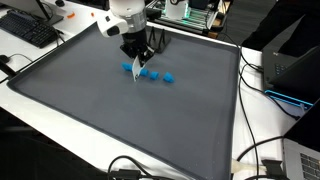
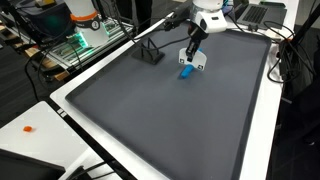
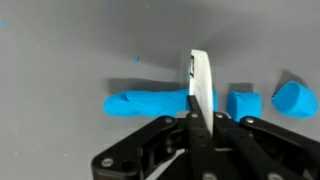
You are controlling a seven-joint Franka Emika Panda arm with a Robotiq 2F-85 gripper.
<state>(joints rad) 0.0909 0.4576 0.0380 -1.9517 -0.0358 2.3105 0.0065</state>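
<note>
My gripper (image 3: 200, 120) is shut on a thin white blade (image 3: 200, 78) that points down onto a long blue clay roll (image 3: 145, 103). The blade stands at the roll's right end. Two cut blue pieces (image 3: 243, 104) (image 3: 294, 99) lie just to the right of it. In an exterior view the gripper (image 1: 137, 56) hangs over the row of blue pieces (image 1: 155, 74) at the far part of the dark grey mat (image 1: 100, 110). In an exterior view the gripper (image 2: 192, 52) is above the blue clay (image 2: 185, 72) on the mat (image 2: 170, 120).
A black keyboard (image 1: 30, 30) lies off the mat's corner. A black stand (image 2: 150, 52) sits on the mat's far edge. A dark box with a blue light (image 1: 290, 68) and cables lie beside the mat. The mat rests on a white table (image 2: 30, 135).
</note>
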